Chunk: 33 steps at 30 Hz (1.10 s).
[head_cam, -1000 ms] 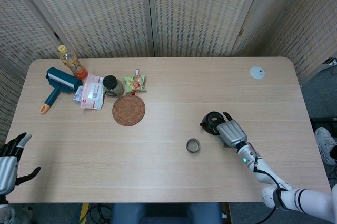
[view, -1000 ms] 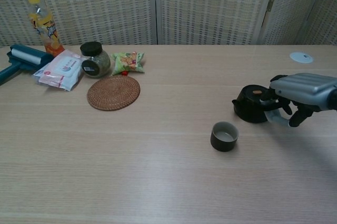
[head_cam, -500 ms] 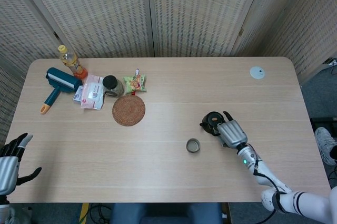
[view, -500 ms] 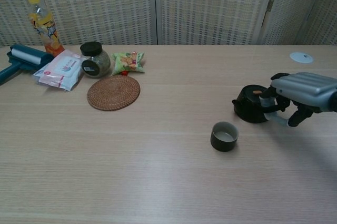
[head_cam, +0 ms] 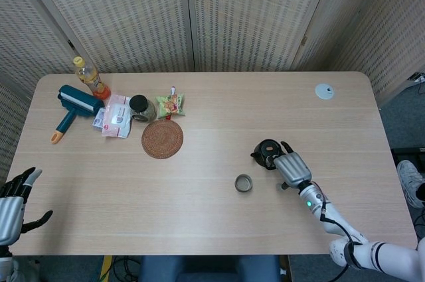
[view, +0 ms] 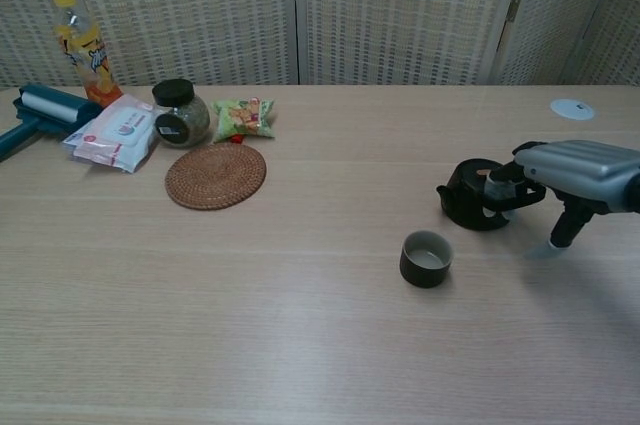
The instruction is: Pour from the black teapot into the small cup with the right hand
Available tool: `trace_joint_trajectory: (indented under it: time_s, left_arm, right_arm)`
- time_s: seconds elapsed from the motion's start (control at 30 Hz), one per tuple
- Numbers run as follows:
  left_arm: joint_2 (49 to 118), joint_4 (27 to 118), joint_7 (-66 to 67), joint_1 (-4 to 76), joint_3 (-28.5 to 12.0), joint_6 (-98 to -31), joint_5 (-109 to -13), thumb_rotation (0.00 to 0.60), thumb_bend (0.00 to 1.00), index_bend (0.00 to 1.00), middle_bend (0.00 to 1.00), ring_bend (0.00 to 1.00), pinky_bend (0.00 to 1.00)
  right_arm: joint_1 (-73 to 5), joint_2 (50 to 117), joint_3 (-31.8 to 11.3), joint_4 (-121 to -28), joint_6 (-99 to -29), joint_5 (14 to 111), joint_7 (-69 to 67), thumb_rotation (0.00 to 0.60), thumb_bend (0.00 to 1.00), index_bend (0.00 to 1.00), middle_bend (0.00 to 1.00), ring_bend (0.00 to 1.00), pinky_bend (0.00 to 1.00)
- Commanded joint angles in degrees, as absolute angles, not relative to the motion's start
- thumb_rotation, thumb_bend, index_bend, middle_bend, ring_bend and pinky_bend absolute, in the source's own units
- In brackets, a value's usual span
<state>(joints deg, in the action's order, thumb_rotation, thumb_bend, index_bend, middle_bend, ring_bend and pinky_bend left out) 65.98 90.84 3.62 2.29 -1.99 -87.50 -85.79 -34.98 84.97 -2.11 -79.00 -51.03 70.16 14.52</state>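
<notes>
Sitting on the table [view: 300, 345] to the right of centre, black teapot [view: 472, 197], now tipped a little and shifted slightly left against half a second ago, spout side nearer the small cup [view: 426, 258]. Gripped at its handle side by the right hand [view: 572, 167], fingers [view: 508, 195] curled slightly looser around it than before, thumb pointing down. Standing upright, just in front and left of the pot, apart from it, unmoved. Resting off the table's near-left corner, left hand [head_cam: 13, 201], fingers spread, holding nothing, as earlier. Lying unchanged far left: woven coaster [view: 215, 175], jar [view: 180, 113], snack packet [view: 243, 117].
</notes>
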Motion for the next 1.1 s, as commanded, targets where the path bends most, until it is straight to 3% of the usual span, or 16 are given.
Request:
trace_joint_trajectory:
  time_s: [0.03,0.27,0.33,0.47,0.57,0.73,0.97,1.1]
  left_arm:
    - [66.0,90.8,3.6,2.3,-2.0,-87.5,-85.8,0.600,0.19,0.12,0.09,0.14,0.17]
    - [66.0,90.8,3.5,2.3,-1.9,-87.4,-85.8,0.600,0.19,0.12,0.09,0.14,0.17]
    - [66.0,90.8,3.4,2.4,-1.9,-87.3,-85.9,0.600,0.19,0.12,0.09,0.14,0.17]
    - [66.0,90.8,3.3,2.4,-1.9,-87.1,-85.8,0.600,0.19,0.12,0.09,0.14,0.17]
    - [66.0,90.8,3.2,2.5,-1.8,-87.1,-85.9,0.600,0.19,0.12,0.09,0.14,0.17]
    - [66.0,90.8,2.9,2.5,-1.8,-87.1,-86.0,0.600,0.19,0.12,0.09,0.14,0.17]
    - [65.9,90.8,2.8,2.5,-1.8,-87.1,-86.1,0.600,0.19,0.12,0.09,0.14,0.17]
    - [65.9,90.8,2.8,2.5,-1.8,-87.1,-86.1,0.600,0.19,0.12,0.09,0.14,0.17]
  right_arm:
    - [-35.0,84.9,-2.3,-79.1,-50.8,70.1,14.1,0.600,0.00,0.49,0.50,0.41,0.00]
    - [-35.0,84.7,-2.7,-79.2,-50.1,69.6,13.5,0.595,0.00,0.57,0.54,0.44,0.00]
    - [-34.9,84.7,-2.8,-79.2,-50.0,69.4,13.5,0.555,0.00,0.58,0.54,0.44,0.00]
    - [-34.9,84.6,-2.9,-79.2,-50.1,69.3,13.6,0.417,0.00,0.62,0.55,0.44,0.00]
    - [-34.7,84.6,-3.1,-79.2,-50.5,69.3,13.7,0.365,0.00,0.64,0.56,0.44,0.00]
    - [-34.6,84.7,-3.2,-79.5,-50.8,69.1,14.3,0.336,0.00,0.66,0.58,0.45,0.00]
    - [-34.6,84.9,-3.5,-79.2,-50.6,68.6,14.7,0.334,0.00,0.79,0.69,0.55,0.00]
    - [-34.9,85.0,-3.9,-79.1,-50.5,68.3,15.0,0.334,0.00,0.81,0.72,0.59,0.00]
